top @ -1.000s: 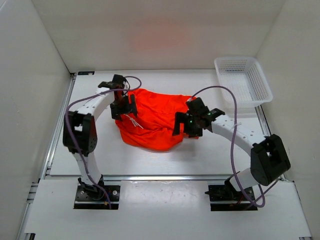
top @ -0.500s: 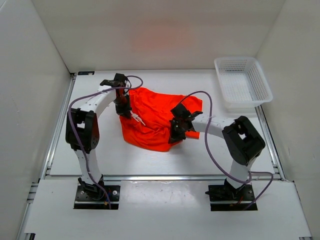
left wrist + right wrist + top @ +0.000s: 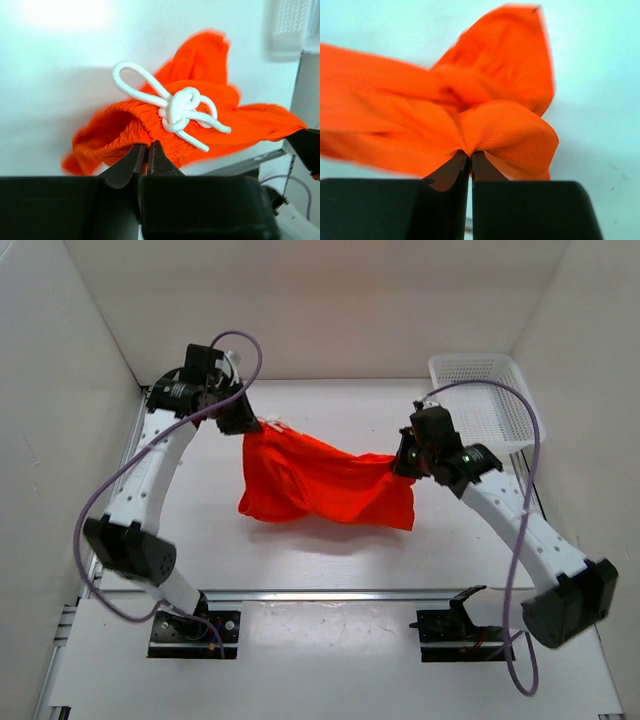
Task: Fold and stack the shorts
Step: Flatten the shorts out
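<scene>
The orange-red shorts [image 3: 325, 485] hang stretched between both arms above the middle of the table. My left gripper [image 3: 252, 423] is shut on the gathered waistband [image 3: 135, 131], just below the knotted white drawstring [image 3: 177, 111]. My right gripper [image 3: 402, 462] is shut on a pinched fold of the fabric [image 3: 505, 135] at the shorts' right end. In the left wrist view my gripper [image 3: 147, 146] has its jaws pressed together on the cloth; in the right wrist view my gripper [image 3: 468, 154] does the same. The lower part of the shorts sags toward the table.
A white mesh basket [image 3: 487, 405] stands at the back right corner, just behind the right arm. White walls enclose the table on three sides. A metal rail [image 3: 330, 594] runs along the near edge, with both arm bases below it.
Both grippers closed on the shorts and rose, pulling apart: the left almost straight up, the right toward the back right. The shorts went from a heap on the table to a lifted, stretched span.
</scene>
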Motion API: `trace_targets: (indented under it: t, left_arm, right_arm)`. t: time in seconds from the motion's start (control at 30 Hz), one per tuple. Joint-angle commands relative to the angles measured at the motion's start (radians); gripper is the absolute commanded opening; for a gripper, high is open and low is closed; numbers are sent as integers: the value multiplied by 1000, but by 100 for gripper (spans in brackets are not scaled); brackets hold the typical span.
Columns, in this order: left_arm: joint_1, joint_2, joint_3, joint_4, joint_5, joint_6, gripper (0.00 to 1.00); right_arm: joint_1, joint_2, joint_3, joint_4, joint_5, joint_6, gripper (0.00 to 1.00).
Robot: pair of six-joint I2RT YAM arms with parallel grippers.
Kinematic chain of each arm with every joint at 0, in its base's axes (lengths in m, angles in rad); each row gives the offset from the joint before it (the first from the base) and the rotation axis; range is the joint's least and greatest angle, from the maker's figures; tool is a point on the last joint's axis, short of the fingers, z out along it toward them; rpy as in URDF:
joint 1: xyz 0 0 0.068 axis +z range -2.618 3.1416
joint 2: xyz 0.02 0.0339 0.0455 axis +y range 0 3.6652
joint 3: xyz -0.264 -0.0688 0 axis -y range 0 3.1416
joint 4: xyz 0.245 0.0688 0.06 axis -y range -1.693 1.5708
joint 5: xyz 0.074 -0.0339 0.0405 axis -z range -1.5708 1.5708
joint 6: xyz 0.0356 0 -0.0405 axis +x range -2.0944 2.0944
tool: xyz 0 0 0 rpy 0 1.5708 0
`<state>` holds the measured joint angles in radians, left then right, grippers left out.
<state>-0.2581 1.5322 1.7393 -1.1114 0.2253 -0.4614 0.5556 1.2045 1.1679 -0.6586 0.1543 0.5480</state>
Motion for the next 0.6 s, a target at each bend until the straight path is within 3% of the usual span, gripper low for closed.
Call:
trace_targets:
  t: [0.0,0.03,0.07,0.1,0.17,0.23,0.3,0.33,0.43,0.47,0.53,0.57]
  left_arm:
    - [22,228,142,39,40,-20,10]
    - [31,287,194,6,40,-20,14]
    - [31,343,312,-10,52,-10,46]
    - [31,450,372,-37,52,-10,64]
    - [31,526,521,-129,34,-10,83]
    - [31,520,525,-139,14,-10,92]
    - [31,459,406,-85,0,-10,92]
    - [40,394,354,-23,0,-10,85]
    - [40,352,200,44,15,-10,43]
    - [40,352,178,44,25,1,22]
    - [30,399,154,54,34,1,22]
    - [20,419,143,73,43,-11,31]
  right_arm:
    - [-84,168,118,-30,30,-100,0]
    - [-103,211,153,3,48,-121,6]
    - [-123,310,189,14,60,-131,26]
    - [-173,363,235,14,60,-131,63]
    - [-235,486,370,-31,27,-131,75]
    - [-244,504,414,-47,-15,-131,80]
    - [-244,454,357,-24,-15,-131,82]
    - [-244,431,290,-15,-15,-131,82]
    - [-253,316,182,7,-24,-131,70]
    - [-253,293,112,7,-35,-120,67]
    - [-253,227,44,16,-65,-111,65]
    - [-253,205,-18,27,-100,-88,65]
